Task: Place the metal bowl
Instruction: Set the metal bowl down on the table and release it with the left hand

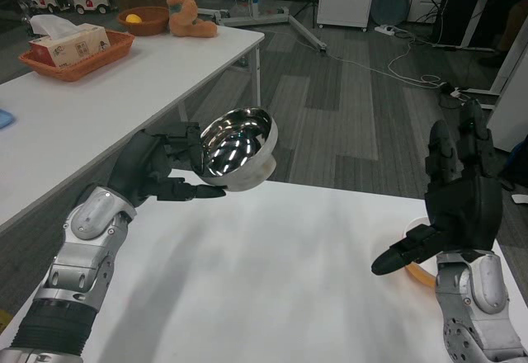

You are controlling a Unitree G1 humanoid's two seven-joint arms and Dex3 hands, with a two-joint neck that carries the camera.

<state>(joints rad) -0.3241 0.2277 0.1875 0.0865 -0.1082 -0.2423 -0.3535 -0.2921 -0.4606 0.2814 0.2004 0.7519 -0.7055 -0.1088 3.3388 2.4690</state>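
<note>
A shiny metal bowl [238, 150] hangs above the far left edge of the white table [272, 297], tilted so its opening faces up and toward me. My left hand [161, 169] grips it by the near rim and underside. My right hand [454, 206] is raised over the table's right side, fingers spread and holding nothing. Behind that hand an orange-rimmed object [417, 268] lies on the table, mostly hidden.
A second white table [124, 91] stands to the left, carrying an orange tray with a tissue box [73, 45], a brown bowl [148, 21] and a teddy bear [186, 15]. Beyond the table are grey carpet and cables.
</note>
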